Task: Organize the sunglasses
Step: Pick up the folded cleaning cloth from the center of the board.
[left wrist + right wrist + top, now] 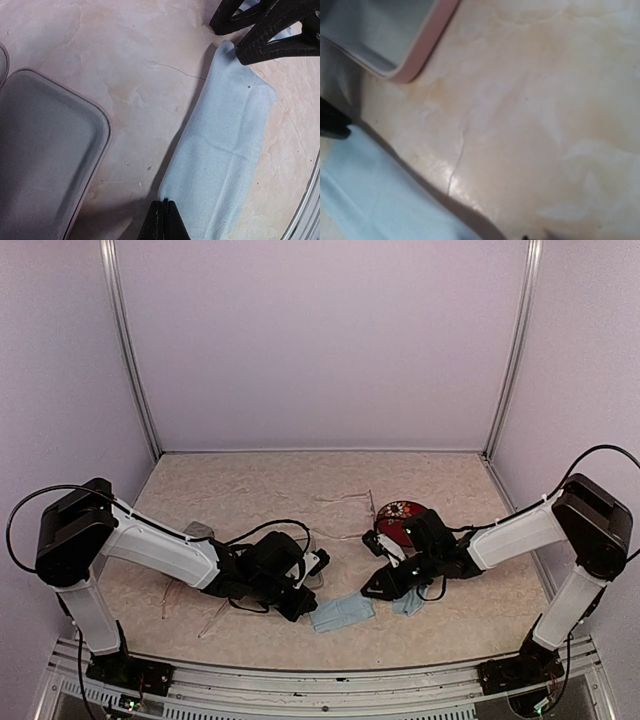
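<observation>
No view clearly shows the sunglasses. A round red thing with a flower pattern lies on the table (300, 475) just behind the right gripper (378, 585) and is partly hidden. The pale pair is at best faint thin lines that I cannot place for sure.

Left wrist view shows the left gripper (163, 217) closed tight, tips at the corner of a cloth (220, 145); whether it pinches the cloth I cannot tell. A grey case (45, 150) lies beside it. The right gripper's jaws stand apart and empty over the cloth's far end.

Right wrist view shows the same case's pink outer side.
</observation>
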Available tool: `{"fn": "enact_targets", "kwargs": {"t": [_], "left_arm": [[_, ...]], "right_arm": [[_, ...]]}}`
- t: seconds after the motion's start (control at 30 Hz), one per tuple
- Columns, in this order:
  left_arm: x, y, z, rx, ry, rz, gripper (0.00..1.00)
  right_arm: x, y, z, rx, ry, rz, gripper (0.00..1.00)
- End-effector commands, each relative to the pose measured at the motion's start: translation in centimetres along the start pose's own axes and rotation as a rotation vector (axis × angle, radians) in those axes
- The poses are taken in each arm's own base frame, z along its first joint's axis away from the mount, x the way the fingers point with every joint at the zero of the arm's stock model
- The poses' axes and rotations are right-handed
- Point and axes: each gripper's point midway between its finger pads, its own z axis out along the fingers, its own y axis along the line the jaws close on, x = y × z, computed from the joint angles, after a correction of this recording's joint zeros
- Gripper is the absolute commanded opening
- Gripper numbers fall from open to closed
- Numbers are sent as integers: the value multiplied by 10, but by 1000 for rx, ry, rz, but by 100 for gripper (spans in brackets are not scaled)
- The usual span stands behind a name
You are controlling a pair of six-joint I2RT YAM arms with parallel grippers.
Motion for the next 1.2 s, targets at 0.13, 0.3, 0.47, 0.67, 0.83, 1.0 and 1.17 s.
{"fn": "enact_targets", "kwargs": {"t": [0.13, 0.3, 0.47, 0.67, 0.83, 1.0, 1.17], "left_arm": [[14, 7, 2, -23, 43, -9, 0], [13, 7, 1, -23, 40, -11, 0], [12, 7, 1, -24, 39, -11, 0], [13, 7, 1, -25, 40, -10, 0], [13, 7, 1, -27, 41, -10, 0], [12, 6, 1, -24, 37, -10, 0], [12, 7, 1, -23, 31, -14, 0]], "right_arm": [[8, -7, 5, -13, 44, -24, 37], [12, -10, 8, -32, 53, -23, 31], [17, -11, 11, -51, 63, -17, 25], [21, -5, 12, -94, 71, -18, 23], [23, -4, 13, -103, 75, -17, 19], [25, -4, 13, -105, 79, -16, 11], [21, -2, 11, -115, 70, -20, 3]]}}
